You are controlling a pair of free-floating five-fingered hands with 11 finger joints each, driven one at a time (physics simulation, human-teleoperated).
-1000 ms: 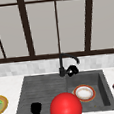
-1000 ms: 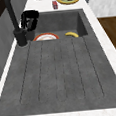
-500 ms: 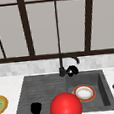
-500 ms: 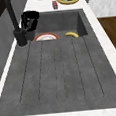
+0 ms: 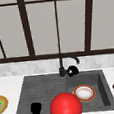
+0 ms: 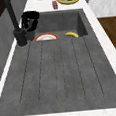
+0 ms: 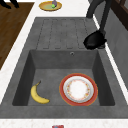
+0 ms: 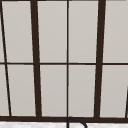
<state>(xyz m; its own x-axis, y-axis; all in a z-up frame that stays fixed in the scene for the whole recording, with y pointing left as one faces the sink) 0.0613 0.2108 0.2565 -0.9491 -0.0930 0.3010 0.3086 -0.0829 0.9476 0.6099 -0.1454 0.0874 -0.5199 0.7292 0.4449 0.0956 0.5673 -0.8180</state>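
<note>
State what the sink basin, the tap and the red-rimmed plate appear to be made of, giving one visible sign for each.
Dark grey sink basin: mottled, matte surface, probably stone or composite. Black curved tap: uniform matte black, likely coated metal, though this is uncertain. Red-rimmed round plate: smooth white centre with a patterned band, seemingly glazed ceramic. The right hand hovers beside the tap.

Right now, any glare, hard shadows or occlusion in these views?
Front view: even light, no glare; a red sphere overlaps the left edge of the plate. Left side view: the right robot hand reads black against the black faucet, with little contrast. Right side view: walls of the sink are shaded darker than its floor; the banana and plate are evenly lit.
</note>
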